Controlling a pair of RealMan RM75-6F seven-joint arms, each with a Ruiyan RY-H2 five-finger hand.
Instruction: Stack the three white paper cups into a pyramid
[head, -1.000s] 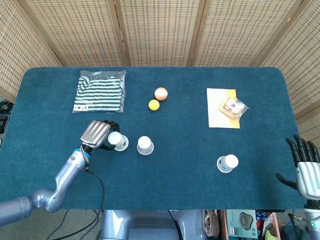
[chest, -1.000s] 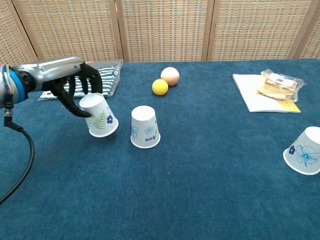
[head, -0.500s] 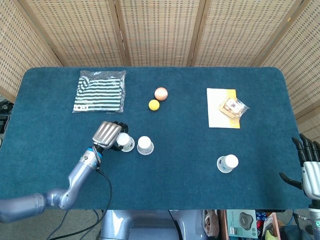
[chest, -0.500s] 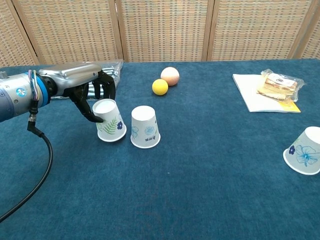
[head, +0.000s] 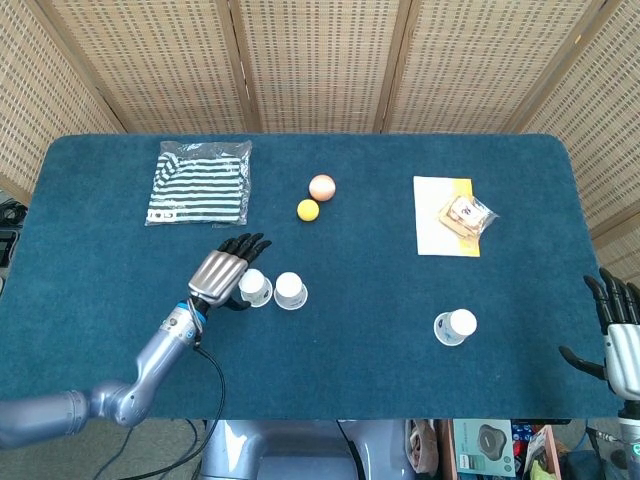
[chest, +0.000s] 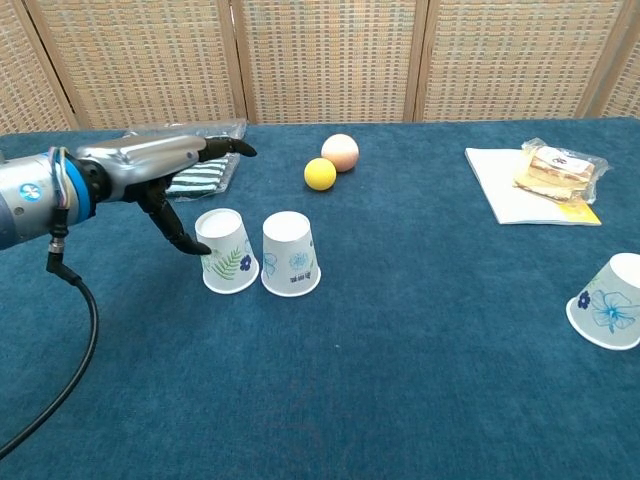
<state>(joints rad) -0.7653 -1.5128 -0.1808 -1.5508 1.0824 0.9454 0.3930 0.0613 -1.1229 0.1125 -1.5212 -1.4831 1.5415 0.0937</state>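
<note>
Two white paper cups stand upside down side by side at the table's front left: the left cup (head: 255, 289) (chest: 227, 251) and the middle cup (head: 290, 290) (chest: 290, 254), nearly touching. My left hand (head: 222, 270) (chest: 160, 168) hovers just left of the left cup with its fingers stretched out and apart, holding nothing; its thumb tip reaches the cup's side. The third cup (head: 455, 326) (chest: 607, 301) stands alone at the front right. My right hand (head: 620, 336) is off the table's front right corner, fingers spread and empty.
A striped cloth in a clear bag (head: 200, 182) lies at the back left. A yellow ball (head: 308, 210) and a peach ball (head: 321, 187) sit behind the cups. A white paper (head: 440, 235) with a wrapped snack (head: 467, 215) lies at the right.
My left hand carried the left cup rightward, set it down beside the middle cup and let go, fingers now spread. The right hand barely moved at the frame edge.
</note>
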